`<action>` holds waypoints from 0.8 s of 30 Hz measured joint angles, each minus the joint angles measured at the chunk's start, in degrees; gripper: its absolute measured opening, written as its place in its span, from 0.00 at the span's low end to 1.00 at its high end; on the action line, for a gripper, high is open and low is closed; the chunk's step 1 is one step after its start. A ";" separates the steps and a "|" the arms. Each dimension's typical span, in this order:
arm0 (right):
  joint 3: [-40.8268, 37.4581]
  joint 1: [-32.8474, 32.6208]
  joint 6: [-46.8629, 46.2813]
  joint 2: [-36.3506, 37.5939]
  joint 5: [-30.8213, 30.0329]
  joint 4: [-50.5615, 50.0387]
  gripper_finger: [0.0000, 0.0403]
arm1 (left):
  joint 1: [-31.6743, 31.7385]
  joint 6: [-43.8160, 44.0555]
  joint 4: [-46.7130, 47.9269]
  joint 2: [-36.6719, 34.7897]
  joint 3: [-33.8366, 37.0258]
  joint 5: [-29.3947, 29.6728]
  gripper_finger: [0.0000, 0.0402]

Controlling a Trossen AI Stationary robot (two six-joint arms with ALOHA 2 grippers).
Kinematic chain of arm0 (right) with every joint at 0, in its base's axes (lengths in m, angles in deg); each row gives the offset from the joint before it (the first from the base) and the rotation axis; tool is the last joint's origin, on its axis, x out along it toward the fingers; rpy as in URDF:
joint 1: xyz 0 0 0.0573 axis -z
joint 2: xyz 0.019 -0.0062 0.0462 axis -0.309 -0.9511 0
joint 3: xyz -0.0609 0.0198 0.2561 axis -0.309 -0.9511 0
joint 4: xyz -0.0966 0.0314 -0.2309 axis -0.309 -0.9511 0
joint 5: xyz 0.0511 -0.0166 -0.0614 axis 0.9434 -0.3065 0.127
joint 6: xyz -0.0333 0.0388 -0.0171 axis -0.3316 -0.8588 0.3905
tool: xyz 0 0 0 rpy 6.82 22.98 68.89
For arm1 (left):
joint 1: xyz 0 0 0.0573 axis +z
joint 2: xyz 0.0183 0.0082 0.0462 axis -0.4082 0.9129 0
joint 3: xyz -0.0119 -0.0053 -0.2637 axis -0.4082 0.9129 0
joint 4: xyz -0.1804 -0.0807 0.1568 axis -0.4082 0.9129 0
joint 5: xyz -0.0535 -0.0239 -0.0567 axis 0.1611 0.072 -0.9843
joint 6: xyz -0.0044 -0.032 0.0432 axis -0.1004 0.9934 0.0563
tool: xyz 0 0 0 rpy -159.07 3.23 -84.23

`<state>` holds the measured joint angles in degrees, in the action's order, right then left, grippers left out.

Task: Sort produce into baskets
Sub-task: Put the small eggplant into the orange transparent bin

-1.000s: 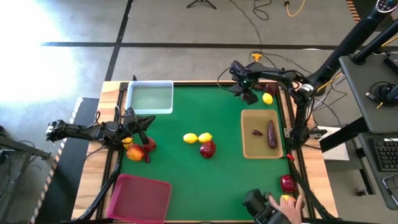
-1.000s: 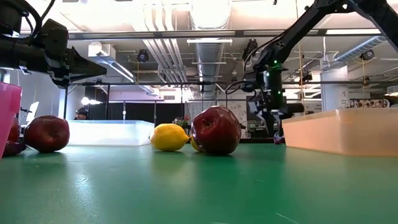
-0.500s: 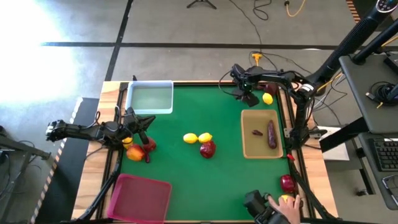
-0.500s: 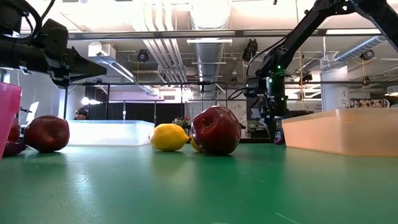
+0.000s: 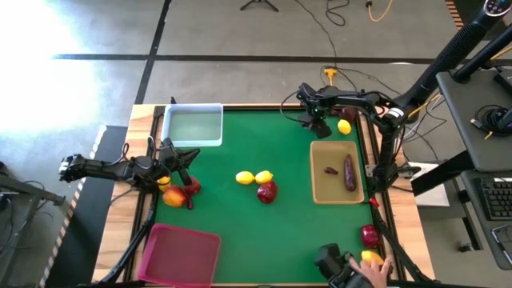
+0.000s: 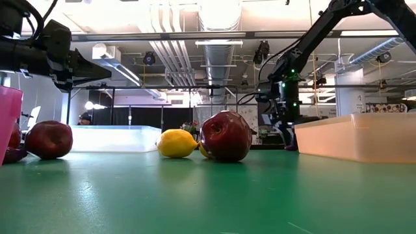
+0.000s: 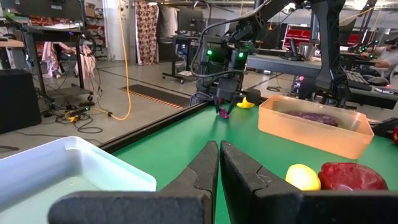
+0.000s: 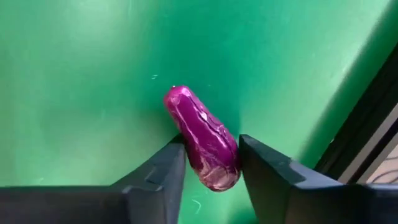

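Note:
My right gripper (image 5: 318,125) is near the table's far edge, shut on a dark purple elongated piece (image 8: 202,138), which also shows in the left wrist view (image 7: 223,112). My left gripper (image 7: 219,168) is shut and empty, raised above the table's left side (image 5: 186,160), over a red fruit (image 5: 191,186) and a red-orange fruit (image 5: 172,197). Two lemons (image 5: 254,178) and a red fruit (image 5: 267,191) lie on the mat at the middle. The tan tray (image 5: 318,188) holds two purple pieces (image 5: 350,172). The clear bin (image 5: 193,125) is far left and the pink bin (image 5: 180,254) near left. My right gripper pinches the purple piece between its two fingers (image 8: 158,174), on the sides of one end (image 8: 214,165). The fingers come from above, pointing down, and lie across the piece. Its free end (image 8: 177,99) sticks out beyond the fingers, close over the green mat; whether it touches, I cannot tell.
A lemon (image 5: 344,126) lies right of my right gripper, by the far right corner. At the near right corner a person's hand (image 5: 378,270) is beside a lemon (image 5: 369,257) and a red fruit (image 5: 369,235). Open green mat lies between the middle fruit and the pink bin.
My right gripper has moved down a little with the purple piece still between its fingers. The person's hand at the near right corner has drawn back a little from the lemon.

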<state>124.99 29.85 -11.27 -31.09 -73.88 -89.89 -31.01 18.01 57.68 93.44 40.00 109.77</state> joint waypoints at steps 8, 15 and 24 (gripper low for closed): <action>8.52 -2.31 -17.29 2.85 -5.68 -9.34 0.19 | 0.02 0.00 0.00 0.00 0.02 0.00 0.00; 15.25 -2.83 -54.08 13.17 10.11 -34.93 0.19 | 0.01 0.00 0.02 0.00 0.02 0.00 0.00; -1.45 -12.23 -70.38 29.79 12.04 -37.17 0.19 | 0.01 0.00 0.01 0.00 0.01 0.00 0.00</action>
<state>123.54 17.62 -81.65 -1.30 -61.84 -127.07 -31.00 18.01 57.68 93.44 40.01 109.77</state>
